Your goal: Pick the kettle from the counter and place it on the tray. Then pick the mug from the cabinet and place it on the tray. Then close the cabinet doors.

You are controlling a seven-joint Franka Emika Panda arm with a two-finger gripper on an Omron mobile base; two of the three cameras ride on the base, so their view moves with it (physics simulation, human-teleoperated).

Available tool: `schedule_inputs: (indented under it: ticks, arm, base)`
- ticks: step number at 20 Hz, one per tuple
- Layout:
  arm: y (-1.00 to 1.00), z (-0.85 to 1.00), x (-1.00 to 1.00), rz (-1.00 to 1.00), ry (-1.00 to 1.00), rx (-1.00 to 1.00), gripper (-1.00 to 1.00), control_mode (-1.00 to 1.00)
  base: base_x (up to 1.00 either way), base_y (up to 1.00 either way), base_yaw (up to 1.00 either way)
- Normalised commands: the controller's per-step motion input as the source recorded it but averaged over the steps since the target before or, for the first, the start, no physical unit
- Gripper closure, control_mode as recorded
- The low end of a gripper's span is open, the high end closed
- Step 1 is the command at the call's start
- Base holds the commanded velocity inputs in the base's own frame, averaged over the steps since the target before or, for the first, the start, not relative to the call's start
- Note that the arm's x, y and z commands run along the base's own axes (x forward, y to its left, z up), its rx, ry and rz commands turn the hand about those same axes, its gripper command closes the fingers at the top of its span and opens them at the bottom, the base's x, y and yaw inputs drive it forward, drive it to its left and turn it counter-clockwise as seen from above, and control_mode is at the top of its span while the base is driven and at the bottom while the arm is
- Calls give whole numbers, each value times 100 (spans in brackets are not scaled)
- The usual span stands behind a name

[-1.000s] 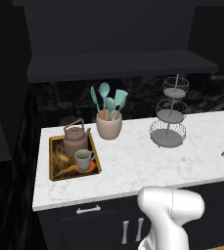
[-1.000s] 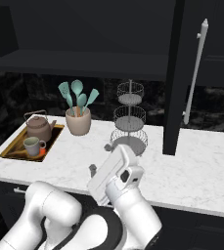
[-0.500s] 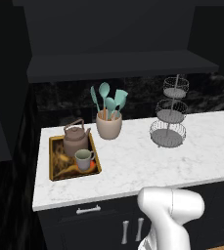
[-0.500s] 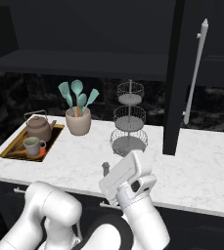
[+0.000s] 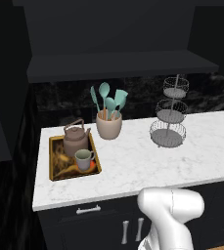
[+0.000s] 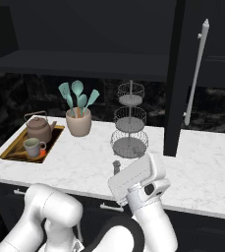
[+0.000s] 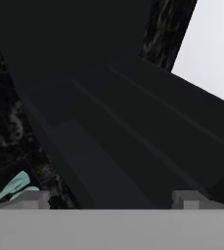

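Kettle upright on tray, spout toward crock; end effector spread, empty

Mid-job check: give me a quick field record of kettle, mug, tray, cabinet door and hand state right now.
kettle: upright on the tray
mug: on the tray, in front of the kettle
tray: at the counter's left end
cabinet door: open, standing out over the counter, bar handle facing right
hand: open, holding nothing, raised high in front of the counter
remaining: closing the doors
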Motion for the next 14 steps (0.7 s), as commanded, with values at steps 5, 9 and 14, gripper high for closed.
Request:
schedule_inputs:
  ticks: [5,9,14]
  arm:
    - [-24,2,6,0,0,12,-100,-100]
    - [-18,0,17,0,0,14,-100,-100]
    - [-16,0,16,0,0,14,-100,-100]
  base:
    - [0,0,0]
    - [0,0,0]
    - [0,0,0]
